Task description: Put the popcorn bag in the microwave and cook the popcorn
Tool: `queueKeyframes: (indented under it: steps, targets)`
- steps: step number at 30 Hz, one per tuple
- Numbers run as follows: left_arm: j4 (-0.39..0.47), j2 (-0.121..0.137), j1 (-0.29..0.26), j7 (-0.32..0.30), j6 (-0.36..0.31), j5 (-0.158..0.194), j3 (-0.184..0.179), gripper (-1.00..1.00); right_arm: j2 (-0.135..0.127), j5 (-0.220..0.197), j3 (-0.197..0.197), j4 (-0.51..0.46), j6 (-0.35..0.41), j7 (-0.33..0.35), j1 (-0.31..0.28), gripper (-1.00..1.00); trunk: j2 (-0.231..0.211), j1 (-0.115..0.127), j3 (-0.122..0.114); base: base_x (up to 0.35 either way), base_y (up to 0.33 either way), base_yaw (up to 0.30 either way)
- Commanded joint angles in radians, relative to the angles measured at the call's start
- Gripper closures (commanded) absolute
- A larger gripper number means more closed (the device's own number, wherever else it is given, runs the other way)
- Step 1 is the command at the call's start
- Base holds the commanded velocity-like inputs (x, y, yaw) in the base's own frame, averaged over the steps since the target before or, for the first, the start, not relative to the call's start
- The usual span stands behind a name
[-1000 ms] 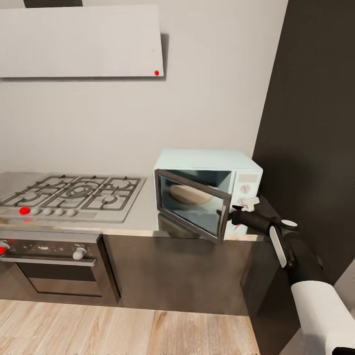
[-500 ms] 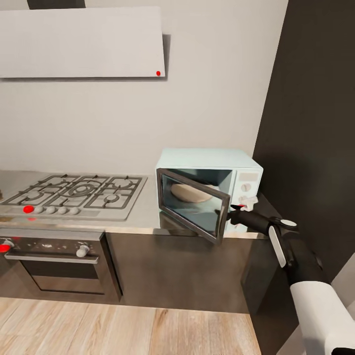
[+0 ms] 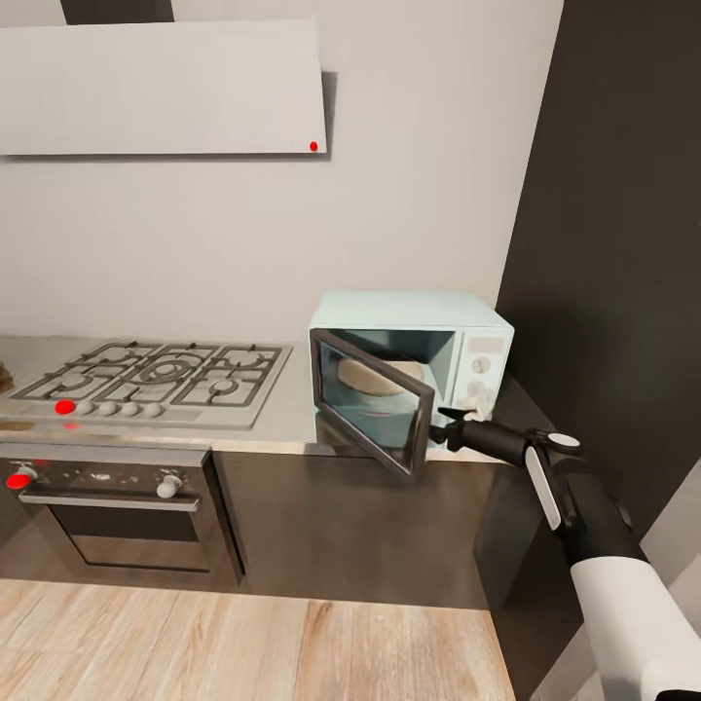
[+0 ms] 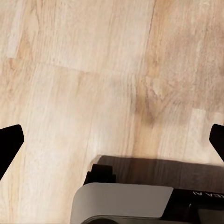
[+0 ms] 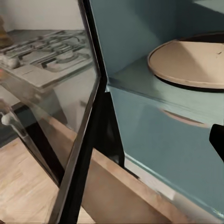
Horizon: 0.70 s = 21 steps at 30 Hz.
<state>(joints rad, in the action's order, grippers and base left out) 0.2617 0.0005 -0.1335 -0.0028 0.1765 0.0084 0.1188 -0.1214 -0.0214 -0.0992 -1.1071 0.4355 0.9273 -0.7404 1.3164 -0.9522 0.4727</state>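
Black right pincer (image 3: 446, 421) sat at microwave (image 3: 414, 365) door's (image 3: 373, 407) free edge; spread unclear. Left pincer (image 4: 112, 140) spread wide over wood floor (image 4: 93, 70). Microwave at surface's (image 3: 282, 419) right end, door ajar, beside hob (image 3: 146, 380).

Right arm (image 3: 584, 506) stretched forward — claw (image 3: 450, 421) state unclear.

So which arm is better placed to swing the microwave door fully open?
Right. The right gripper is at the free edge of the microwave door, which stands ajar; the left wrist view looks down at the wood floor.
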Motion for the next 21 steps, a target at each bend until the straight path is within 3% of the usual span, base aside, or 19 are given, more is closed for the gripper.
queueKeyframes:
  steps: [1, 8, 12, 16, 21]
  targets:
    - [-0.001, 0.000, -0.001, 0.000, 0.003, 0.001, 0.002, -1.00, 0.000, -0.003, -0.001, 0.000, 0.011, 0.007, -0.001, -1.00, 0.001, 0.000, 0.001, -0.003, 0.000, 0.000]
    - [-0.001, 0.000, -0.001, 0.000, 0.004, 0.001, 0.002, -1.00, 0.004, -0.003, 0.001, -0.003, 0.012, 0.015, 0.003, -1.00, 0.001, 0.000, 0.001, 0.000, 0.000, 0.000]
    - [-0.001, 0.000, 0.000, 0.000, 0.004, 0.001, 0.002, -1.00, 0.046, 0.005, -0.001, -0.005, 0.008, 0.004, 0.004, -1.00, 0.001, 0.000, 0.001, 0.000, 0.000, 0.000]
    - [-0.001, 0.000, 0.000, 0.000, 0.003, 0.001, 0.002, -1.00, 0.081, 0.009, 0.000, -0.081, 0.014, 0.000, 0.034, -1.00, 0.001, 0.000, 0.001, 0.000, 0.000, 0.000]
    - [-0.001, 0.000, -0.001, 0.000, 0.004, 0.001, 0.002, -1.00, 0.092, 0.009, 0.001, -0.189, 0.017, -0.002, 0.098, -1.00, 0.001, 0.000, 0.001, 0.000, 0.000, 0.090]
